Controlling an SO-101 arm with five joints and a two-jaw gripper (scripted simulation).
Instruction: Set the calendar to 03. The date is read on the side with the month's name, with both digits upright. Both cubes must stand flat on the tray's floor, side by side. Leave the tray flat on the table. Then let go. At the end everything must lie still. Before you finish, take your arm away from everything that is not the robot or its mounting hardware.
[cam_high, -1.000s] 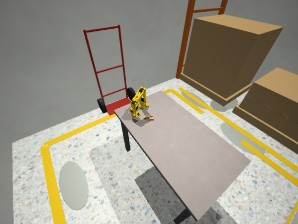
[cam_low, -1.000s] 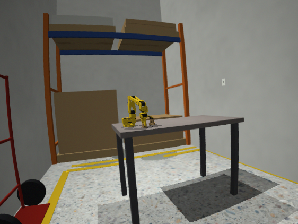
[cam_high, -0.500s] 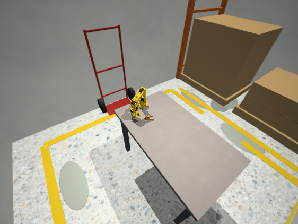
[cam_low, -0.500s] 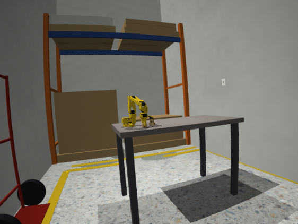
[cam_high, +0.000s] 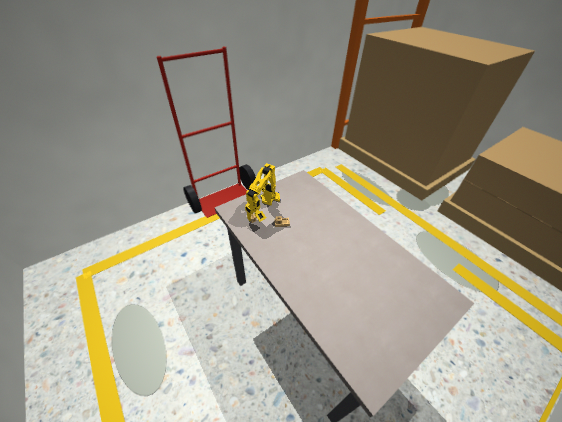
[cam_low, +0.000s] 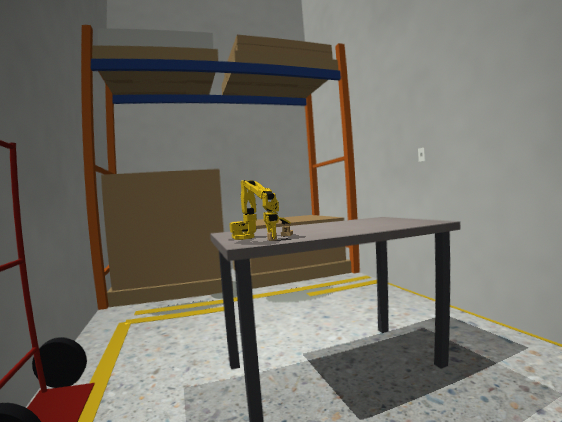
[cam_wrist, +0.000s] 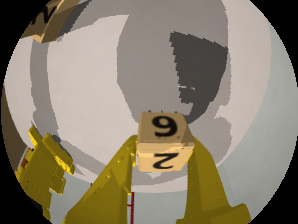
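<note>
Though hand (cam_wrist: 162, 183) clamped, cube (cam_wrist: 162, 144) half-hidden.

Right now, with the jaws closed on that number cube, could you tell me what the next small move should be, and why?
Probably lift the cube slightly. The gripper is shut on it, with two digit faces showing in the wrist view, while the tray sits apart beside the arm. Raising it off the table should free it for turning and carrying over.
</note>
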